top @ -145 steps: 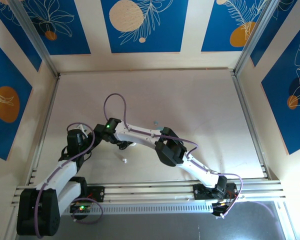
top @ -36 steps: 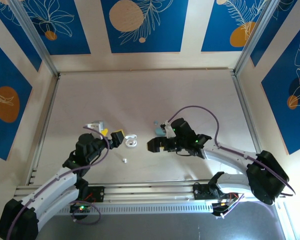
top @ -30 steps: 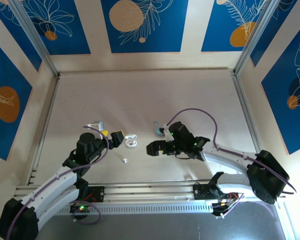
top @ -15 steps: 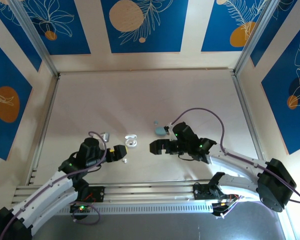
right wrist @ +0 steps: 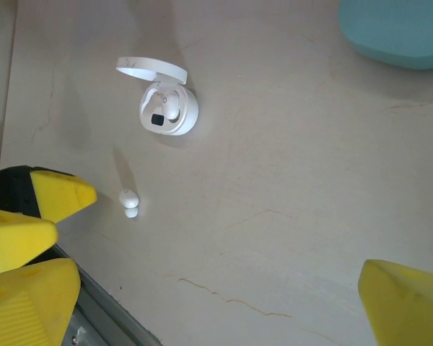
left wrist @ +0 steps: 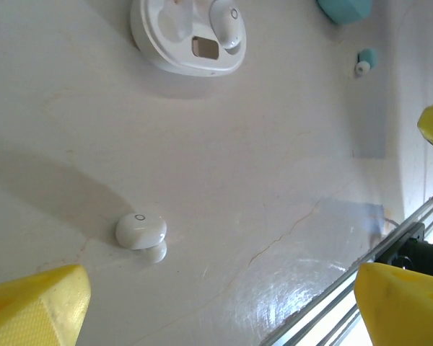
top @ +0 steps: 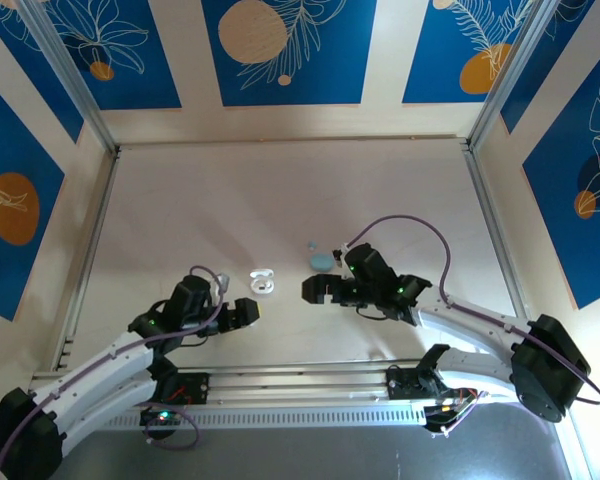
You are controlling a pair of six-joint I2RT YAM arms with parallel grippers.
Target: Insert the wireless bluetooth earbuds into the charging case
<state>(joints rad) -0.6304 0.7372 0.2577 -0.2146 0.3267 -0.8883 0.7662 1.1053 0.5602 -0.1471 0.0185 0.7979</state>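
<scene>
Nearest me, along the front rail, my two arms reach inward over the pale table (top: 280,190). My left gripper (top: 242,313) hangs low over the tabletop, its yellow fingers (left wrist: 36,306) spread wide with nothing held between them. My right gripper (top: 315,290) faces it from the other side, likewise released and empty, and its own yellow fingers (right wrist: 408,310) frame the bottom corners of the right wrist view. Just ahead of the left gripper, a loose white earbud (left wrist: 141,230) lies on the bare table, close to one finger but not touched. From the right wrist it sits just beside the left gripper's fingertips. A little farther out, between the two grippers, the white charging case (top: 263,283) stands with its lid flipped up. A second white earbud (left wrist: 226,21) is seated in one of its sockets. Farther out and to the right, just beyond the right arm's wrist, sits a pale blue case (top: 323,261). Just past that, a tiny blue earbud (top: 311,244) lies alone on the table, near the blue case but apart from it. At the very back rise wall panels (top: 280,50) painted blue with pale leaves and circles.
</scene>
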